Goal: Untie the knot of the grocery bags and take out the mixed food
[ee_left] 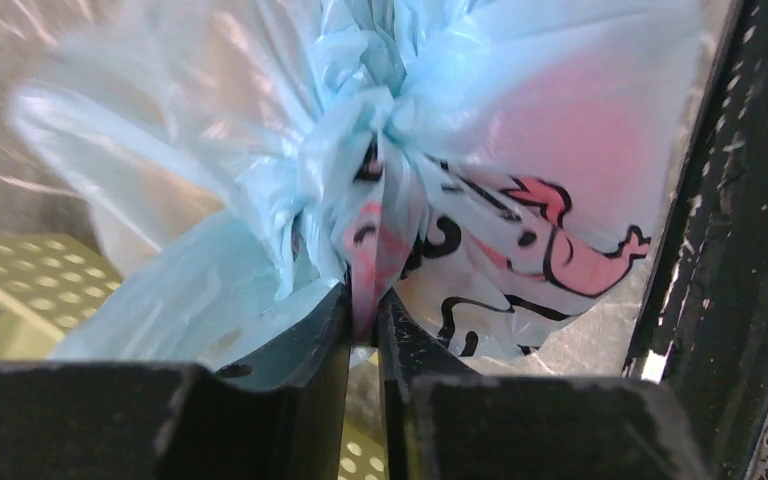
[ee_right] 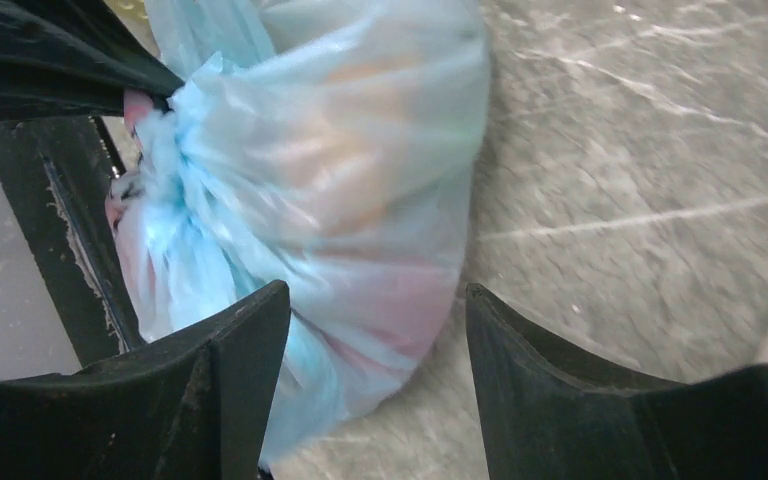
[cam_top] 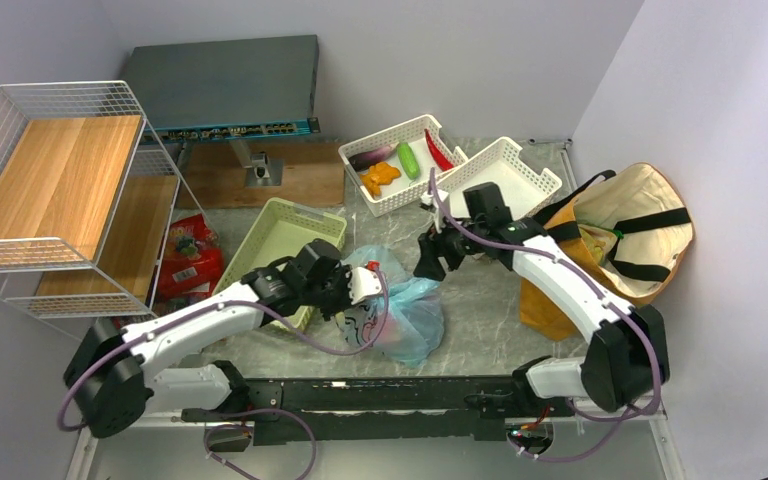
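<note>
Knot: tied, a tight bunch of plastic at the top of the blue bag; you have it right in front of your left wrist camera.
Blue bag: lies on the gray table just ahead of the arm bases, between your two grippers, its left side near the green basket.
Left gripper: almost closed; you pinch a thin fold of the blue bag just under the knot, and the plastic runs straight up from the fingertips.
Right gripper: jaws stand well apart and hold nothing; it hovers over the rounded end of the bag. One finger shows against the plastic, though you cannot tell whether it touches; the other is over bare table.
Food in the bag: pink and orange shapes show through the plastic; you cannot tell which items they are.
Tote: sits at the right side of the table beyond your right arm, mouth open, cream lining showing, black straps across it.
White basket: at the back of the table; it holds the cucumber, a lumpy orange item, an eggplant and a chili.
Second white basket: just beside the first, on its right, behind your right wrist.
Snack pack: red, at the foot of the wire shelf, left of the green basket.
</note>
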### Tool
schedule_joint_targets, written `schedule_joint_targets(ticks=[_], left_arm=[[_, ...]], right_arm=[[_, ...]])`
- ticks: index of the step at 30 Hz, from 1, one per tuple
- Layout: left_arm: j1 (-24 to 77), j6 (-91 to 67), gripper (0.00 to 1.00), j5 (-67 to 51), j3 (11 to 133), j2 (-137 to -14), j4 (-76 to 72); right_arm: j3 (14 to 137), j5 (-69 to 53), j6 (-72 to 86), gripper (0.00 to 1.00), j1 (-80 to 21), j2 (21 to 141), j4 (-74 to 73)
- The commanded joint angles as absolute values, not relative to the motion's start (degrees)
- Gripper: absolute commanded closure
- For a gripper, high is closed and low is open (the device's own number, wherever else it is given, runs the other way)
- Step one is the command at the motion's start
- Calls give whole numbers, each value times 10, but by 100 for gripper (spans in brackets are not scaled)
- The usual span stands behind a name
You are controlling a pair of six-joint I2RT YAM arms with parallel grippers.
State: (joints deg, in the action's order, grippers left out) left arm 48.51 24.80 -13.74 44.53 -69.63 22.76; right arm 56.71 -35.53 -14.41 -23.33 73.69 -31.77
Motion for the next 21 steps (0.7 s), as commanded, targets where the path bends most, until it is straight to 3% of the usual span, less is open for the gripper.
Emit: schedule_joint_targets(ticks=[1,3,6,10,12,13,15,18,21], left_arm=[[486,288,78,-183,438,-647,143],[487,287,70,-180,448,-656,143],[486,276,54,-184,460,-665,136],[487,277,45,-178,467,-684,128],[488,283,45,-169,471,-700,129],[488,284,47,-158,472,-709,128],[486,286,62,-135,472,-717,128],[478,310,98,-147,468,-683,143],[470,335,100,-160,456,-610,157]], right_arm=[[593,-386,-116,30,-276,776,-248],[591,-382,-114,24,-294,782,-227],[608,-379,-111,23,-314,818,-214],[629,-372,-107,43,-321,861,-214],[634,-368,-111,59,-322,865,-227],[635,-369,-115,70,-321,863,-236],[630,-365,-128,99,-320,856,-253],[623,-348,-133,100,-303,831,-272],[642,-328,-131,100,-243,803,-304]])
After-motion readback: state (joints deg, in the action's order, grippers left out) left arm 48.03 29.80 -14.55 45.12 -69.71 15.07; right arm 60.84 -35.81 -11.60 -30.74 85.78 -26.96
